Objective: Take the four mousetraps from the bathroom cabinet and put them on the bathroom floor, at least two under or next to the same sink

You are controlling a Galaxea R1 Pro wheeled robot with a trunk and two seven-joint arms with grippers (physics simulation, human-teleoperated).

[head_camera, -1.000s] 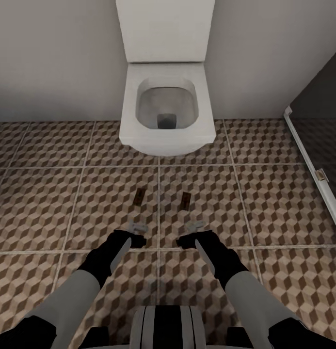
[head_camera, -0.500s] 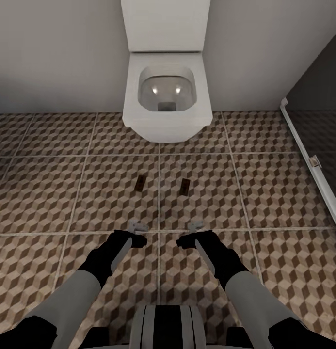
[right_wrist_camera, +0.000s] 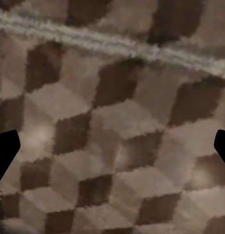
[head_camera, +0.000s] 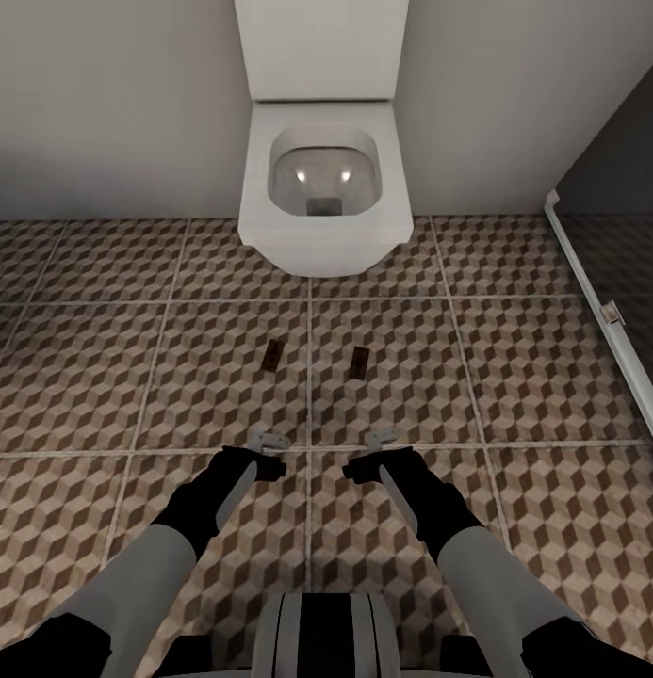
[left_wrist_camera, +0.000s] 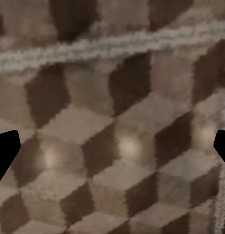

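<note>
Nothing has moved: two mousetraps (head_camera: 270,354) (head_camera: 360,363) lie ahead of both spread, empty end effectors (head_camera: 268,442) (head_camera: 383,438).

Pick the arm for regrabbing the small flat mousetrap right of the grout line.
Right, likely. The right end effector hangs open short of that small flat brown mousetrap, same side of the pale grout line; the left end effector faces the other mousetrap.

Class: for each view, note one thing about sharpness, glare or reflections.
Head view: fairly sharp, two bright glints inside the toilet bowl. Left wrist view: bathroom floor blurred, with soft pale highlights on the tiles. Right wrist view: equally soft, grout lines smeared.
</note>
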